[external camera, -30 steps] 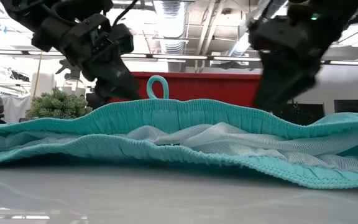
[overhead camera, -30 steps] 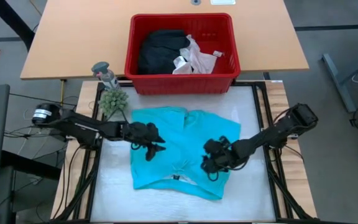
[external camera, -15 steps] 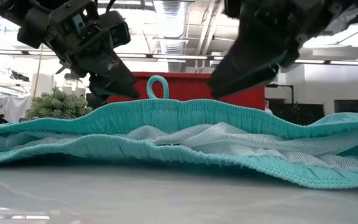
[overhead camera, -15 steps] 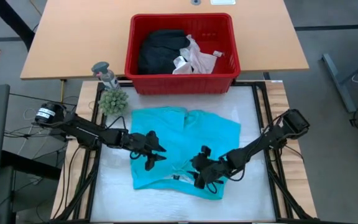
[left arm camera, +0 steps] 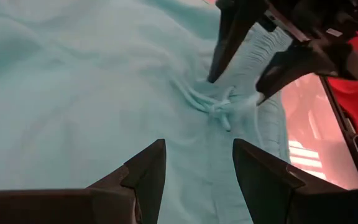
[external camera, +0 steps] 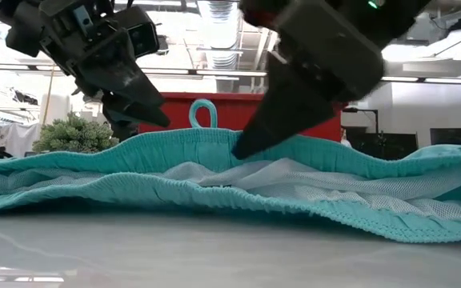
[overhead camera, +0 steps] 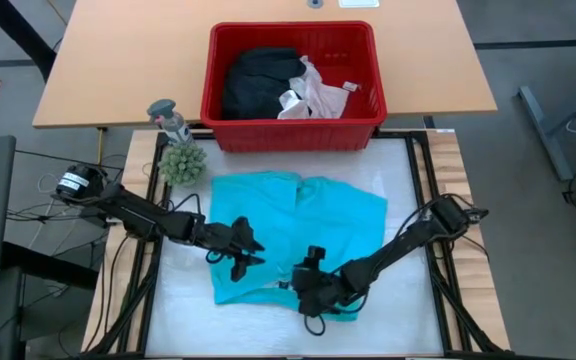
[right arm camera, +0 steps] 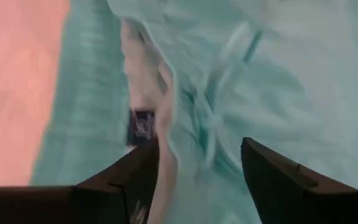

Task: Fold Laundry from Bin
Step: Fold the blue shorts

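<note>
A teal garment (overhead camera: 298, 225) lies spread flat on the white mat, its elastic waistband (external camera: 214, 144) toward the near edge, with a drawstring (left arm camera: 219, 107) and a small label (right arm camera: 143, 124). My left gripper (overhead camera: 246, 250) is open just above the garment's left half (left arm camera: 73, 93). My right gripper (overhead camera: 306, 288) is open, low over the waistband's middle (right arm camera: 191, 106); it also shows in the left wrist view (left arm camera: 272, 50). The red bin (overhead camera: 368, 60) stands on the far table and holds a black garment (overhead camera: 258, 80) and white cloth (overhead camera: 313, 92). My right gripper has one fingertip (external camera: 242, 148) down at the level of the waistband. Whether it touches the cloth, I cannot tell. My left gripper touches nothing.
A small potted plant (overhead camera: 182, 160) and a grey object (overhead camera: 168, 115) stand at the mat's far left corner, beside the bin. The mat's black frame (overhead camera: 423, 190) runs along its sides. Bare mat (overhead camera: 183, 310) shows left of and in front of the garment.
My right gripper has gone toward the table's left and near edge and down, from over the garment's right half to over its waistband. My left gripper has gone a little toward the near edge. The garment has stayed where it was.
</note>
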`<action>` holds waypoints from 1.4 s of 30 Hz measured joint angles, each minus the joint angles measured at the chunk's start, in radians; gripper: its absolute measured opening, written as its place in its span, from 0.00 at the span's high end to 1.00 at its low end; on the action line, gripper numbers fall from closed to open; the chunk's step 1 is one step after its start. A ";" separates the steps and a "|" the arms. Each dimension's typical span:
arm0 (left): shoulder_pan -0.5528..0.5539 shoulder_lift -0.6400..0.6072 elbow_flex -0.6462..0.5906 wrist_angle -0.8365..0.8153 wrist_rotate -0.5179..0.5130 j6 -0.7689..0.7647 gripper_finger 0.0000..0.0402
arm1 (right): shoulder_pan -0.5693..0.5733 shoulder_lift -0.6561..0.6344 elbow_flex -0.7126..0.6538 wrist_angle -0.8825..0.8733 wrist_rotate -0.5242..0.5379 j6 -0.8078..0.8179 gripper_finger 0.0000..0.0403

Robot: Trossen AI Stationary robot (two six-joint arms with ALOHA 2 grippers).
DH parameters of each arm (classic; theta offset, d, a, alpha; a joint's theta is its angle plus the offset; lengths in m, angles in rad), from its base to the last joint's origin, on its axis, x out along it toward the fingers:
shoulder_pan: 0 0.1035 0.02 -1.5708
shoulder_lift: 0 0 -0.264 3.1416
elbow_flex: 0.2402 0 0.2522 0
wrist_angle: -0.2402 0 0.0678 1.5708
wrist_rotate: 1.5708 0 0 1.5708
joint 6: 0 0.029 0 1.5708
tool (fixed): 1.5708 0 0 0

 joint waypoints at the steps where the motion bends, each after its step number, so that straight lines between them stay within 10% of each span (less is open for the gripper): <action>1: -0.006 0.000 0.000 0.000 0.000 -0.005 0.57 | 0.001 0.008 0.020 -0.017 0.008 -0.002 0.42; 12: -0.050 0.000 0.000 0.005 -0.038 -0.022 0.57 | 0.004 0.012 0.077 -0.097 -0.037 -0.023 0.95; 31: -0.053 0.000 0.000 0.007 -0.042 -0.019 0.57 | 0.072 0.013 0.139 -0.054 -0.130 -0.056 0.95; 42: -0.064 0.000 0.000 0.011 -0.037 -0.021 0.57 | 0.055 0.013 0.051 0.071 -0.376 0.027 0.71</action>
